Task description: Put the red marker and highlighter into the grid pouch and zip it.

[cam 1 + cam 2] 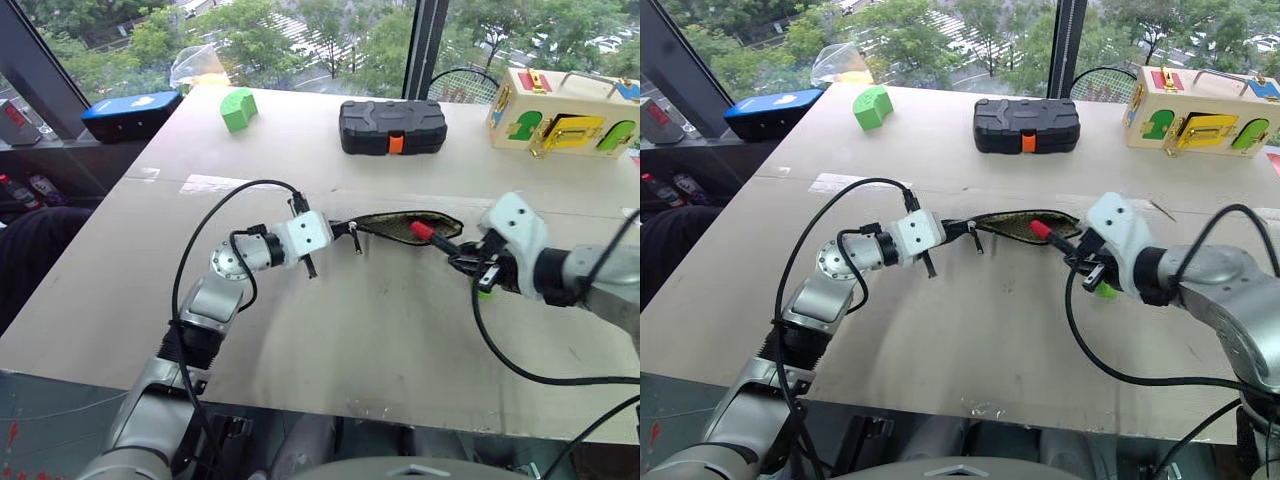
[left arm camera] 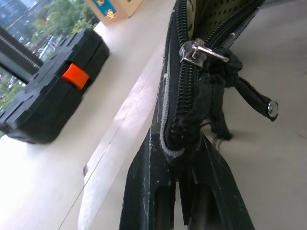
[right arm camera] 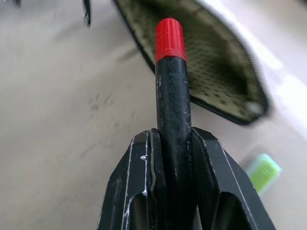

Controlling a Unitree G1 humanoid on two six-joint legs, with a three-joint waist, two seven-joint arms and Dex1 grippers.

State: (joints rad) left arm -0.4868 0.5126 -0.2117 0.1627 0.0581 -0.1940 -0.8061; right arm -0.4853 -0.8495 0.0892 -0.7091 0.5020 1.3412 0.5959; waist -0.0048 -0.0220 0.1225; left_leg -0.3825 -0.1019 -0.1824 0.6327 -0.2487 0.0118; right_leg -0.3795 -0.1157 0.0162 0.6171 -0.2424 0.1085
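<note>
My left gripper [image 1: 352, 238] pinches the end of the open black fabric grid pouch [image 1: 405, 226]. My right gripper [image 1: 462, 258] clamps the slim red-capped, black-bodied marker [image 1: 432, 238], its red tip at the pouch mouth. Black hard plastic case [image 1: 392, 126] sits beyond.

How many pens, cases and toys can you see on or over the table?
Pens: 2, the red marker and the highlighter.
Cases: 2, the grid pouch and the black hard case.
Toys: 2, the green block and the wooden latch box.
Total: 6
</note>
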